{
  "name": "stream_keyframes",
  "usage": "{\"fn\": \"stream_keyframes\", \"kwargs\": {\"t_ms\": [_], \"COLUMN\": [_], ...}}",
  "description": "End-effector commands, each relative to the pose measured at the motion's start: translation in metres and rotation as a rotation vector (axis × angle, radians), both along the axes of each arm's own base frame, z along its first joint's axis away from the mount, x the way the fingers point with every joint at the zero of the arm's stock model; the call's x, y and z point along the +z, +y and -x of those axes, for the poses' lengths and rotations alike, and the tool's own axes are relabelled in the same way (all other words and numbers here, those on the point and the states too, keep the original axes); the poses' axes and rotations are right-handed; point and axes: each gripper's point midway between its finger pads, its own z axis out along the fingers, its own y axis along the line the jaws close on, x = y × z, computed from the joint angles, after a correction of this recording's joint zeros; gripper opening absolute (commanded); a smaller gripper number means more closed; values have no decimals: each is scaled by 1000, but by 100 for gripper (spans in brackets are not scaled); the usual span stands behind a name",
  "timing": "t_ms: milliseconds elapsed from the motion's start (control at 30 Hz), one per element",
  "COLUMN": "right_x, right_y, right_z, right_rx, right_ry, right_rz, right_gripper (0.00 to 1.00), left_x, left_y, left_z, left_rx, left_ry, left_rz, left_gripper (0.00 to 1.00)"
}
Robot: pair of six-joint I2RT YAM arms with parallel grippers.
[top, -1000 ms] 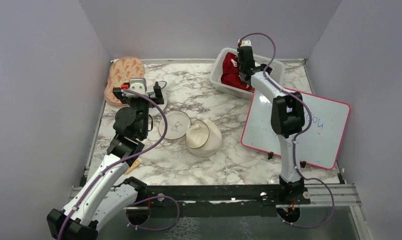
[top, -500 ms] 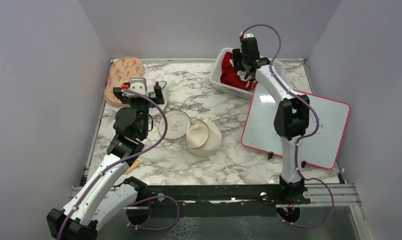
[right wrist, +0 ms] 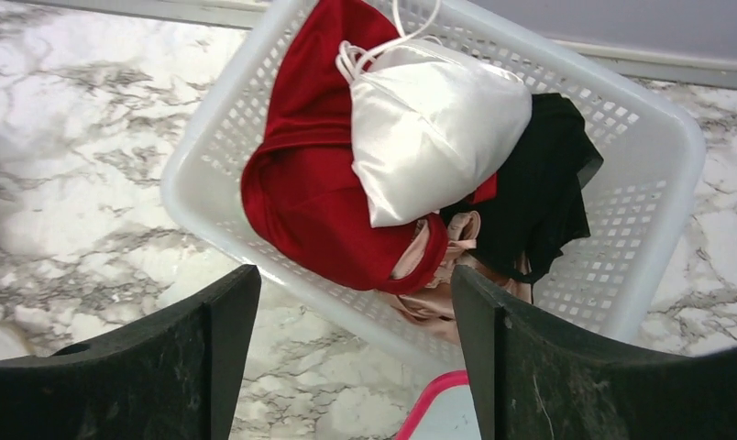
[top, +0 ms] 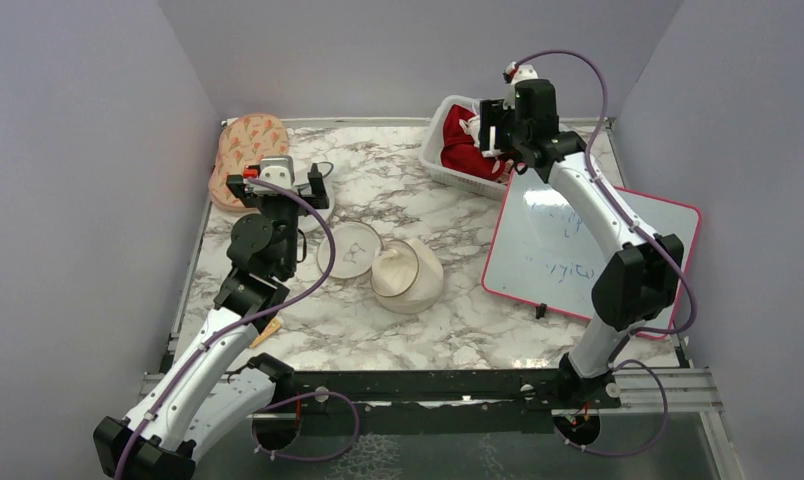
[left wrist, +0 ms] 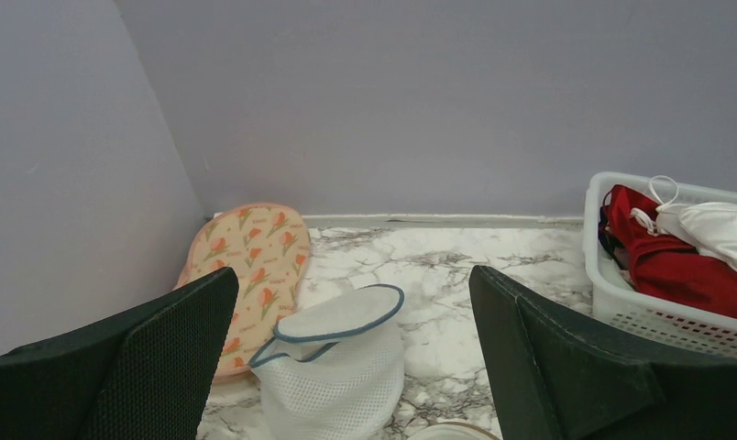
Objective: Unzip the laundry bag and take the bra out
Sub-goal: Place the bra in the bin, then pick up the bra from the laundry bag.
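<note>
While the left fingers (left wrist: 154,357) hang open and empty toward the far left corner of the table (top: 458,320), the laundry bag (top: 398,272) lies unzipped mid-table. The bra (right wrist: 429,128) rests on a red garment (right wrist: 301,183) in the basket (right wrist: 658,156) at the far right corner. Closed low there a second ago, the right fingers (right wrist: 566,367) now stand spread and lifted clear. Removal seems done; next comes a clean retreat.

Three pouches (top: 246,150) (left wrist: 333,367) (top: 408,275), one basket (right wrist: 654,183), one whiteboard (top: 558,250)

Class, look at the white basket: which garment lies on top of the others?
The white bra with thin straps: it rests over the red garment and the black garment, and a pink piece pokes out beneath them.
</note>
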Motion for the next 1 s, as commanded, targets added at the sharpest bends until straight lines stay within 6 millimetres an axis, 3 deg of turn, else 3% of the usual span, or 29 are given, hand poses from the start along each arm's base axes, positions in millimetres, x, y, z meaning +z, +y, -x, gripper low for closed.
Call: {"fn": "stream_keyframes", "kwargs": {"t_ms": [0,200,333,433,633,767,967], "right_x": [21,12,-12,-34,-84,-117,-151], "right_y": [32,126,189,220,235,232,227], "right_z": [24,91,151,194,244,256,260], "right_rx": [131,413,607,695,760,760,721], "right_ry": [-14,35,127,197,354,436,493], "right_rz": [-79,-56,-26,-19,-1,13,50], "right_gripper": [75,73,59,53,37,31,30], "left_x": [2,-1,-4,-5,-5,-5,-5], "left_y": [-4,-6,-8,-8,-9,-10,-9], "left_z": [-1,-2,-4,-5,-5,-5,-5], "left_rx": [-20,-22,-30,-29,-32,-35,-32], "left_ry": [-12,-4,3,8,8,10,10], "left_rz": [7,4,4,1,3,4,3], "left_gripper": [92,92,92,92,92,92,92]}}
